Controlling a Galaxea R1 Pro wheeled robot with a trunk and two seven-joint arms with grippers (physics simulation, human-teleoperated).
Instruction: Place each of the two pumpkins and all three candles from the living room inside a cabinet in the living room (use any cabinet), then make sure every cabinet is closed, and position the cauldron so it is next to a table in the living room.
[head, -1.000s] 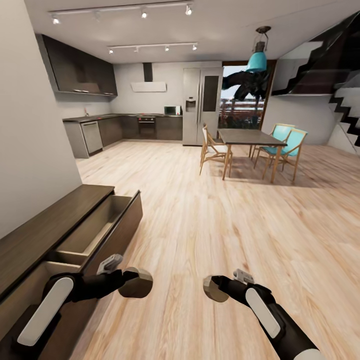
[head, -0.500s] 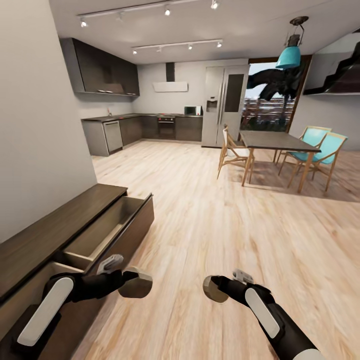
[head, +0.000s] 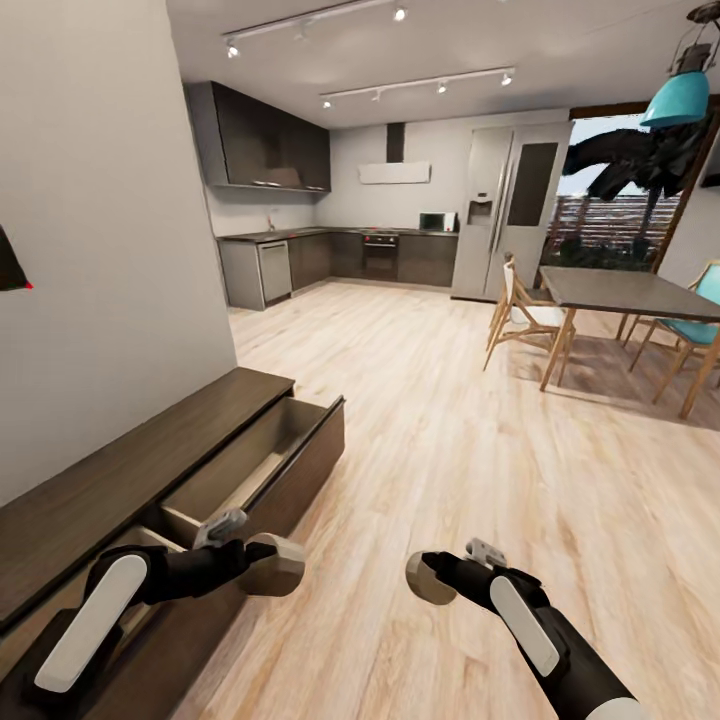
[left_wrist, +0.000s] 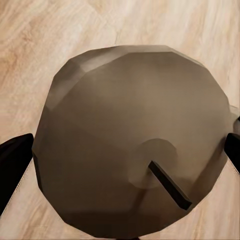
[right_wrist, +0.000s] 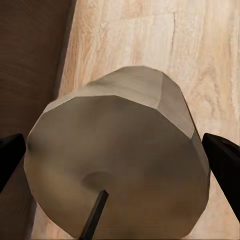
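Observation:
My left gripper (head: 270, 564) is shut on a squat tan candle (head: 285, 568) held low over the wood floor, just in front of the dark-brown cabinet (head: 120, 475). In the left wrist view this candle (left_wrist: 125, 115) sits between two black fingers (left_wrist: 12, 167), wick end toward the camera. My right gripper (head: 428, 577) is shut on a second candle (head: 424, 580), which is seen close up as a tan candle (right_wrist: 115, 170) with the cabinet front (right_wrist: 30, 55) beside it. The cabinet's far drawer (head: 265, 455) stands pulled open, its pale inside bare.
A grey wall (head: 110, 240) runs along the left behind the cabinet. Wood floor (head: 450, 430) stretches ahead to the kitchen units (head: 330, 258) and fridge (head: 505, 210). A dark-topped dining table (head: 630, 292) with wooden chairs (head: 520, 320) stands at the right.
The whole picture has slid to the right, so the camera has turned left. Both arms keep the same pose and each still holds its candle. The drawer stays open.

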